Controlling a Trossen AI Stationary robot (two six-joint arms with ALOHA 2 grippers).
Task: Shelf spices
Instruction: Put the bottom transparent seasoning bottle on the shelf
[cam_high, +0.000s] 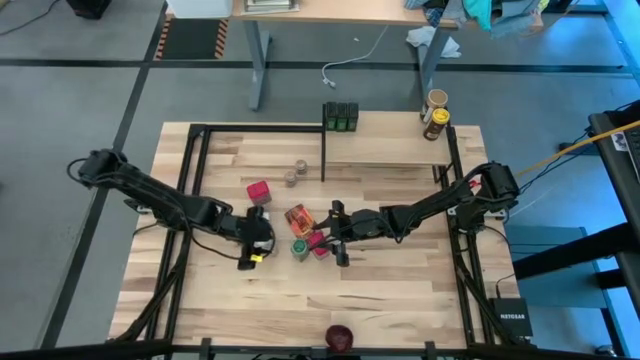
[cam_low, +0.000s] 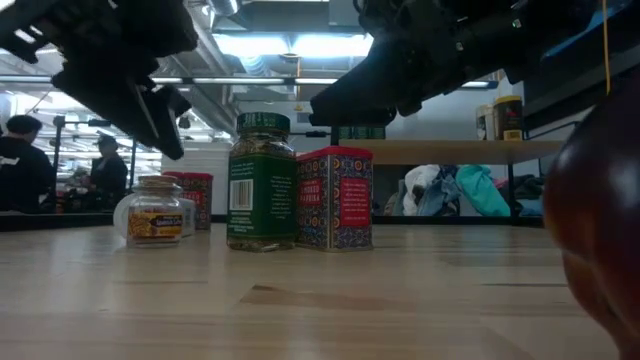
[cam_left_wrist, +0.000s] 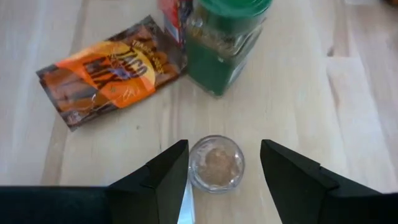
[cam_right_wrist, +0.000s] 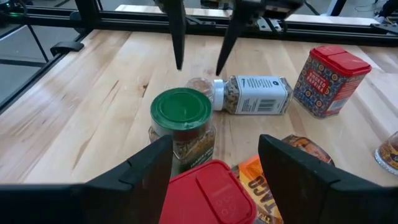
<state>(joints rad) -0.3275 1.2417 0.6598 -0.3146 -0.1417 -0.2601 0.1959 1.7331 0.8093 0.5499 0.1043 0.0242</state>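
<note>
Tabletop bare beyond clustered spices and an onion

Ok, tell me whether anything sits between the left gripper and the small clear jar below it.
Nothing visible does. The left gripper hangs open straight over the small clear jar, a finger to each side. The taco packet and green-lidded jar lie beyond it, clear of the path.

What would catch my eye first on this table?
Two dark arms meet mid-table over a cluster of spices: the green-lidded jar stands beside a red tin, with an orange packet lying flat nearby. The left hand hangs open over a small clear jar; the right hand is open above the tin.
</note>
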